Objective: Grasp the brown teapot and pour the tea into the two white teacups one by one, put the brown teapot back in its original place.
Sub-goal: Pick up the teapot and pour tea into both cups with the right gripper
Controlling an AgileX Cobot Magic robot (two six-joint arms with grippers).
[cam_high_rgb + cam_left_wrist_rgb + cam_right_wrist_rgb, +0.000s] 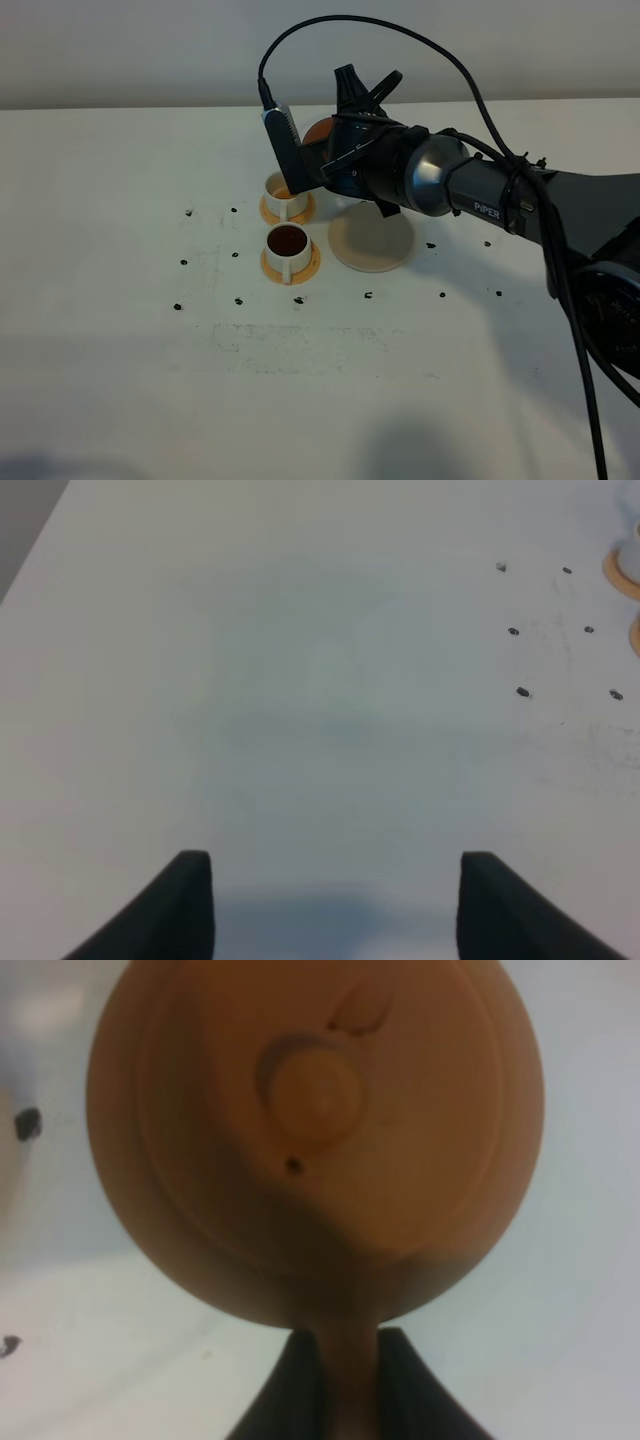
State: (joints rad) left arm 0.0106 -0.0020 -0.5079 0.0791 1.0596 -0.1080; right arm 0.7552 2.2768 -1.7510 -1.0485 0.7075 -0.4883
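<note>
A white desk filled most of the exterior high view, its surface matte, with faint grey smudges near the middle. Small black marks dotted it in loose rows, some to the left, others to the right. Behind the desk's far edge rose a plain pale grey wall, meeting the desktop in a straight line. The light was soft and even, and a broad dim shadow lay across the near edge of the desk. In the left wrist view a darker grey strip showed past one edge of the desk; floor or wall, it could not be told.
</note>
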